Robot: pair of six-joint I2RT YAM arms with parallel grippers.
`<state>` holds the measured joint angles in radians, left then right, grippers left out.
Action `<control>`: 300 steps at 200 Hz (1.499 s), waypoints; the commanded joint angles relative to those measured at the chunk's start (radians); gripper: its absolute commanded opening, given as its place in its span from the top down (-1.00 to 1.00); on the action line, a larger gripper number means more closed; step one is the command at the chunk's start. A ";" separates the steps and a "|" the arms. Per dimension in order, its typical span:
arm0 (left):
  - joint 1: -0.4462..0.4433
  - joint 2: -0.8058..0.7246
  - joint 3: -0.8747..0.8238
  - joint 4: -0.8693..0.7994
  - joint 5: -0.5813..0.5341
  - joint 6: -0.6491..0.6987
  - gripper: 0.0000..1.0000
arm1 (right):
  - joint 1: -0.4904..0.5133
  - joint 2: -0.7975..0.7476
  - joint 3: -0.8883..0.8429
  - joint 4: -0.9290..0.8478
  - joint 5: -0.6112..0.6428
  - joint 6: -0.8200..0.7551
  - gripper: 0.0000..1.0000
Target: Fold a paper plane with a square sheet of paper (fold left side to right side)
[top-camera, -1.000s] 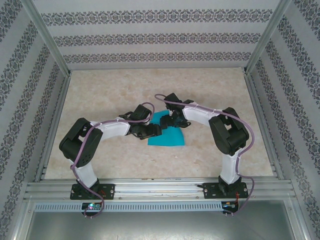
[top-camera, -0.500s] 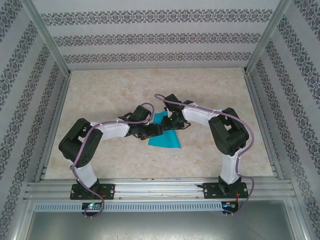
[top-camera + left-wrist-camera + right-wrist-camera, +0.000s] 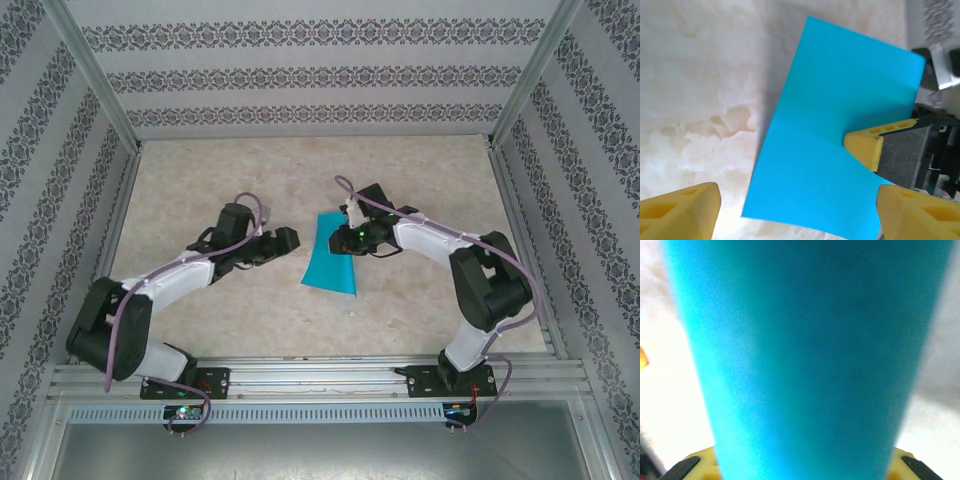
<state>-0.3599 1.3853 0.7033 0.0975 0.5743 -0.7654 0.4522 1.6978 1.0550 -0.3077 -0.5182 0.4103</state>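
Observation:
The turquoise square sheet of paper [image 3: 329, 256] is bent upward, its right side raised off the table. My right gripper [image 3: 352, 238] is at the sheet's far right edge, closing on it. In the left wrist view one yellow right fingertip [image 3: 865, 145] presses on top of the sheet [image 3: 830, 125]. In the right wrist view the paper [image 3: 805, 350] runs out from between the jaws and hides them. My left gripper [image 3: 287, 239] stands open just left of the sheet, its fingertips [image 3: 682, 210] wide apart and holding nothing.
The beige marbled table [image 3: 420, 170] is boxed in by patterned walls [image 3: 320, 75] with metal frame rails along its sides [image 3: 520, 230] and its near edge [image 3: 320, 378]. Purple cables loop along both arms.
The left arm has drawn back to the left off the paper and its jaws have opened wider. The right gripper is closing on the sheet's edge, and the sheet now looks narrower from above.

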 commanded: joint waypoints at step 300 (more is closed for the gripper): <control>-0.051 -0.127 0.117 0.130 0.473 0.236 0.84 | -0.021 -0.415 -0.009 -0.002 -0.463 -0.185 0.29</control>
<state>-0.4000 1.2617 0.7864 0.2974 1.1015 -0.5903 0.4412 1.2987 1.0359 -0.2775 -1.0290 0.2619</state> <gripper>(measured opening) 0.126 0.329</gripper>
